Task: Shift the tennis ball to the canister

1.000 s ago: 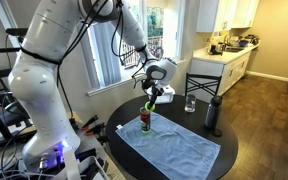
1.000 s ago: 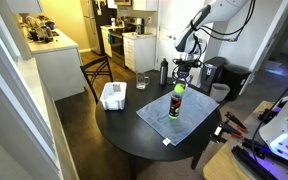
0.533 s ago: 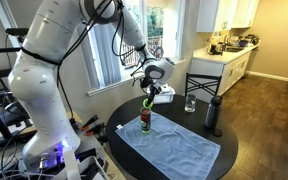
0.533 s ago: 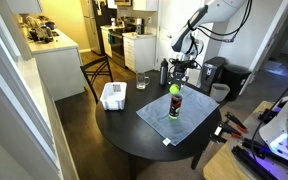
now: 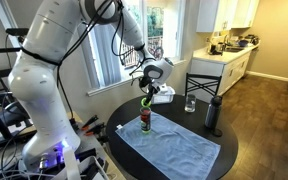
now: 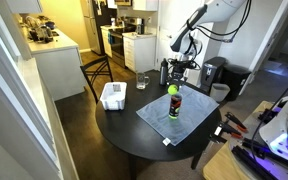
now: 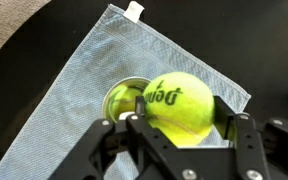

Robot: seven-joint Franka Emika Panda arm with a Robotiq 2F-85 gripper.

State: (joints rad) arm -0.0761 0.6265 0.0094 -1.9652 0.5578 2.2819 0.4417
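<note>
Shifted slightly sideways since the earlier frames: gripper (image 7: 182, 122) and its load, near the canister top. Gripper: fingers are pressed against both flanks of the tennis ball (image 7: 184, 105), which is carried clear of the table. Tennis ball: round, no long axis; the printed logo is turned toward the wrist camera. Canister (image 5: 145, 121): upright, long axis vertical, mouth upward, something yellow-green seen inside; the ball is held above and just beside the mouth, not centred. Progress: pick-up is judged done; alignment, lowering and release are left. Beneath: blue cloth (image 7: 79, 95), dark round table (image 6: 124, 128).
</note>
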